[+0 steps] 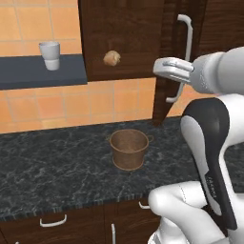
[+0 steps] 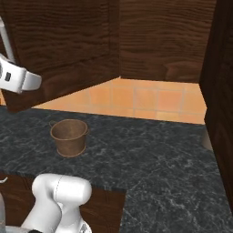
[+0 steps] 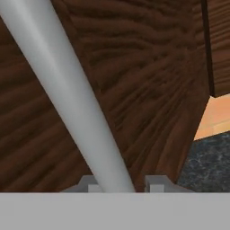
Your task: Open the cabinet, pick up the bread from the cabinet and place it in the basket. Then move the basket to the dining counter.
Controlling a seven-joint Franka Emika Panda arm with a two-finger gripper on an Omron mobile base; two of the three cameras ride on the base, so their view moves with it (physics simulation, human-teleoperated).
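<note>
Straddling the handle (image 3: 72, 103) with spread fingers (image 3: 157, 183), the gripper (image 3: 120, 185) could slip off the door (image 1: 164, 62) when pulling.

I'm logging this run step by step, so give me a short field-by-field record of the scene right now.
cabinet door: swung partly open
handle: silver bar, between the gripper fingertips
bread: inside the cabinet, untouched
basket: upright on the black marbled countertop, nothing visible inside
white cup: on the dark shelf
stage: opening the door; bread not yet picked
</note>
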